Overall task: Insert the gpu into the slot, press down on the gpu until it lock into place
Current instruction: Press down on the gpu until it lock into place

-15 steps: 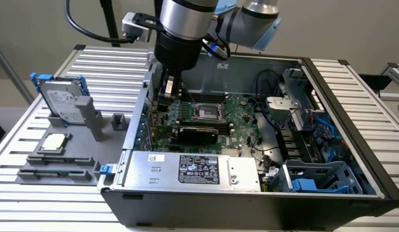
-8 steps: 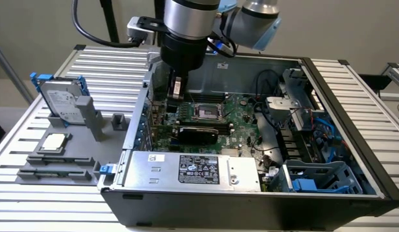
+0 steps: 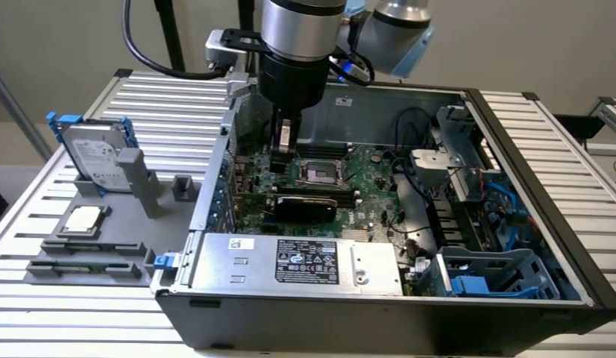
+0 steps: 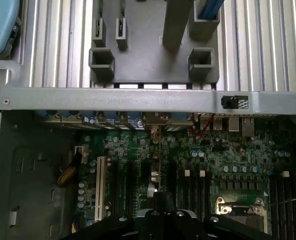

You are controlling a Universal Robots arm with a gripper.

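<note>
The gpu [image 3: 306, 206], a black-faced card with a green edge, stands upright on the motherboard just behind the power-supply box. In the wrist view it appears edge-on as a thin strip [image 4: 155, 155] running down the middle of the board. My gripper [image 3: 281, 151] hangs straight above the card's top edge, towards the end on the exterior view's left, fingers together with nothing between them. Its dark tip [image 4: 160, 200] sits over the card's edge; I cannot tell whether it touches. The blue slot is hidden under the card.
The grey labelled power-supply box [image 3: 298, 261] lies in front of the card. The silver processor socket [image 3: 318, 173] and black memory strips [image 4: 193, 187] are close by. The case wall [image 4: 138, 97] borders the board. A hard drive [image 3: 94, 160] and grey fixtures [image 3: 89, 257] stand outside the case.
</note>
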